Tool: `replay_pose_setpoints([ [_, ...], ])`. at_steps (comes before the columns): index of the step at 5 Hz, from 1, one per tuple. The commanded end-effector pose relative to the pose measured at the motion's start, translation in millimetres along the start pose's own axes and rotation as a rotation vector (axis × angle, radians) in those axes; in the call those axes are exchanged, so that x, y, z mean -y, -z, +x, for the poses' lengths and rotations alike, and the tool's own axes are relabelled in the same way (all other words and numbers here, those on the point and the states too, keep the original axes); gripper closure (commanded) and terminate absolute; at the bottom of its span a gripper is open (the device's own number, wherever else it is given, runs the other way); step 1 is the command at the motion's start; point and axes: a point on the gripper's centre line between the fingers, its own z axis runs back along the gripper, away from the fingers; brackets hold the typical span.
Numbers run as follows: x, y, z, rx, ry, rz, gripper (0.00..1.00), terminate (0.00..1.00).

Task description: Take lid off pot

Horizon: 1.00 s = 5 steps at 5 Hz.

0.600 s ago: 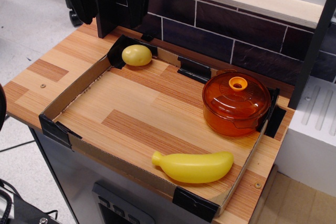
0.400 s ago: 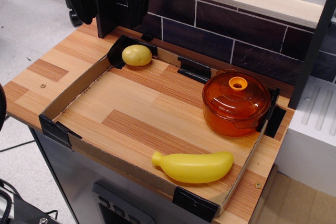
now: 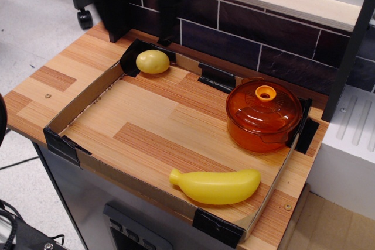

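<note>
The orange pot stands at the back right of the cardboard tray. The orange domed lid sits on it, with its lighter ring knob on top. My gripper hangs at the back left, over the counter's far edge and well away from the pot. It is blurred. Its two dark fingers stand wide apart with nothing between them.
A round yellow fruit lies in the tray's back left corner and a yellow banana near the front right. The low cardboard tray wall rings the work area. Dark brick wall behind, black post and white unit at right.
The gripper has moved and is now blurred, and its fingers show spread apart and reach further right. The pot, lid and fruits have not moved.
</note>
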Motion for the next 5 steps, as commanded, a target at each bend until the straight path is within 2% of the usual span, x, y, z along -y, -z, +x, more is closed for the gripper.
replay_pose_setpoints([
  [1, 46, 7, 10, 0.071, 0.009, -0.05, 0.0, 0.0],
  [3, 85, 24, 29, 0.028, 0.006, -0.098, 0.0, 0.0],
  [4, 99, 32, 35, 0.0, 0.009, -0.097, 0.0, 0.0],
  [5, 108, 42, 37, 0.018, 0.029, -0.091, 0.0, 0.0],
])
